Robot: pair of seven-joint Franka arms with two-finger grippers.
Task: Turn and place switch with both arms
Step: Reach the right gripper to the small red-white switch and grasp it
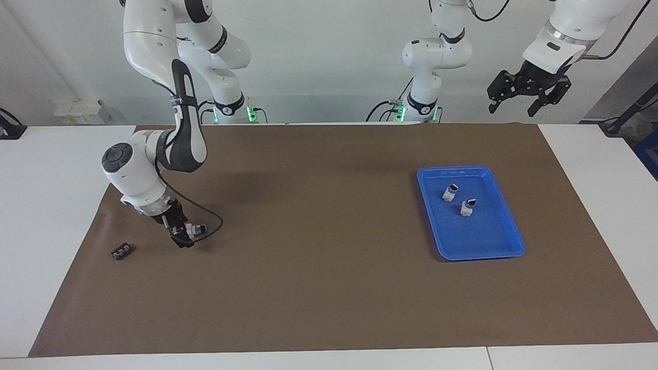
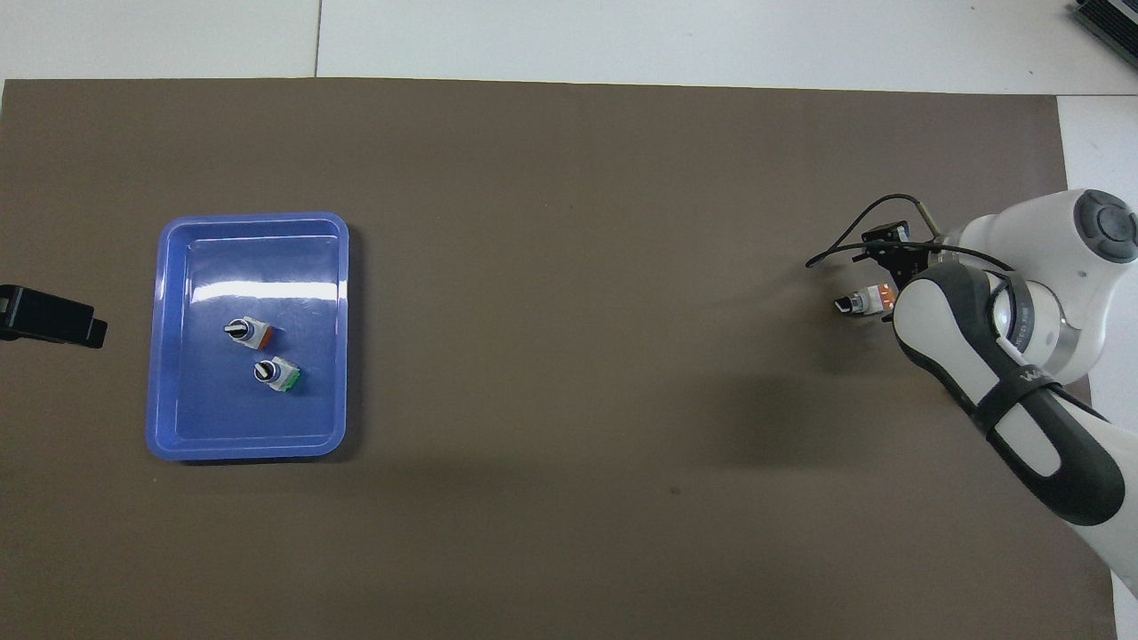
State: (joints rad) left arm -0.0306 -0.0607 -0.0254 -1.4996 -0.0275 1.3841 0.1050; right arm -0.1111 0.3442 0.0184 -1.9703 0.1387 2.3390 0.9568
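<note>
The switch (image 1: 197, 227), a white-grey body with an orange end and a black knob, lies sideways at my right gripper's fingers, on the brown mat at the right arm's end of the table. The gripper is open. In the overhead view the switch (image 2: 864, 301) shows beside the right gripper (image 2: 882, 296), knob toward the left arm's end. My left gripper (image 1: 512, 109) is open and empty, raised high by the table's edge at the left arm's end, and shows at the edge of the overhead view (image 2: 49, 318).
A blue tray (image 1: 483, 231) toward the left arm's end holds two more switches, one with an orange end (image 2: 249, 332) and one with a green end (image 2: 277, 374). A tiny flat black block (image 1: 122, 252) lies on the mat (image 1: 318, 246) beside the right gripper.
</note>
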